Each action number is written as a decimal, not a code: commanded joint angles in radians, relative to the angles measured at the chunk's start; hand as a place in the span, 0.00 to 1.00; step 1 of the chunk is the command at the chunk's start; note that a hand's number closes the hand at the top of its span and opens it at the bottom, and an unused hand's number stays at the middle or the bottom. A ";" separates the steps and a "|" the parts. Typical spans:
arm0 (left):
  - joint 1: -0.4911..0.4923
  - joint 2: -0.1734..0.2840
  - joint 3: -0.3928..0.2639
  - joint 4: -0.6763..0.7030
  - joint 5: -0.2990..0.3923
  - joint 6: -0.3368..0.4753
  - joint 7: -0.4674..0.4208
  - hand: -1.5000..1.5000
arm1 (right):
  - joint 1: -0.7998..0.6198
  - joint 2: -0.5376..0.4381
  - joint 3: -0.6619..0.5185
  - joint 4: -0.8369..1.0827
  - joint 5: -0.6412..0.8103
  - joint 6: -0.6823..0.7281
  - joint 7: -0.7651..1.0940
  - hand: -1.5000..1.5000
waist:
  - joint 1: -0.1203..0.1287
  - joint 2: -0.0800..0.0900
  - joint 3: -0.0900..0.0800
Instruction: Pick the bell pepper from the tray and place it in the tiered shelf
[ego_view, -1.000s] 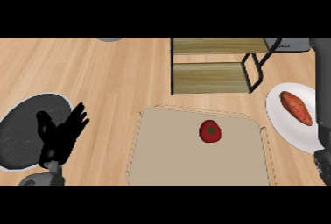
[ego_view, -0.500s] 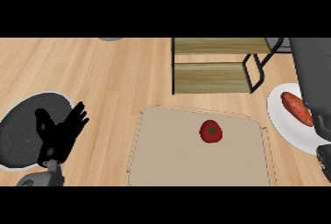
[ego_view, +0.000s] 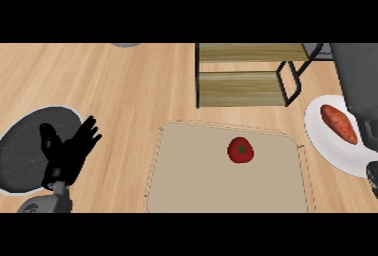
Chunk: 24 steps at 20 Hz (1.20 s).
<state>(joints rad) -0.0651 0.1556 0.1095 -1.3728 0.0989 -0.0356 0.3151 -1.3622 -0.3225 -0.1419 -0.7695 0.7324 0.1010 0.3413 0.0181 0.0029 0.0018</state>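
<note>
Movement is seen only at the right edge, where a grey forearm (ego_view: 358, 80) has been swung in over the plate (ego_view: 332, 145) — its hand unseen — while the pepper (ego_view: 241, 149) lies untouched on the tray (ego_view: 192, 185) and the left hand (ego_view: 68, 152) rests spread.

A single head view looks steeply down on the wooden worktop (ego_view: 111, 85) from above its near side, facing away from the robot. It sits fairly close: the tray (ego_view: 192, 175) fills the lower middle, its near edge at the view's bottom. The tiered shelf (ego_view: 244, 75) lies at the far side, cut by the top edge. A white plate (ego_view: 325, 145) is clipped at the right edge, a dark mat (ego_view: 22, 150) at the left. No second view shares the scene.
</note>
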 joint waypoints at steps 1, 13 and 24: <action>0.036 0.021 0.020 0.011 0.027 -0.048 -0.031 0.50 | -0.027 0.003 -0.007 0.085 0.009 -0.040 -0.059 1.00 | 0.005 0.003 -0.002; -0.004 0.000 0.019 0.065 -0.004 -0.009 -0.043 0.50 | -0.018 -0.006 -0.172 0.078 -0.118 -0.156 -0.024 0.00 | -0.007 0.002 -0.002; 0.022 -0.013 -0.009 0.021 -0.036 0.015 -0.016 0.50 | -0.093 -0.027 -0.352 0.039 -0.293 -0.280 0.057 0.00 | -0.008 -0.001 -0.002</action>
<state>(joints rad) -0.0479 0.1469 0.1063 -1.3778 0.0780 -0.0286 0.2982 -1.4340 -0.3165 -0.4389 -0.7194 0.4780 -0.1229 0.3707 0.0136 0.0002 0.0028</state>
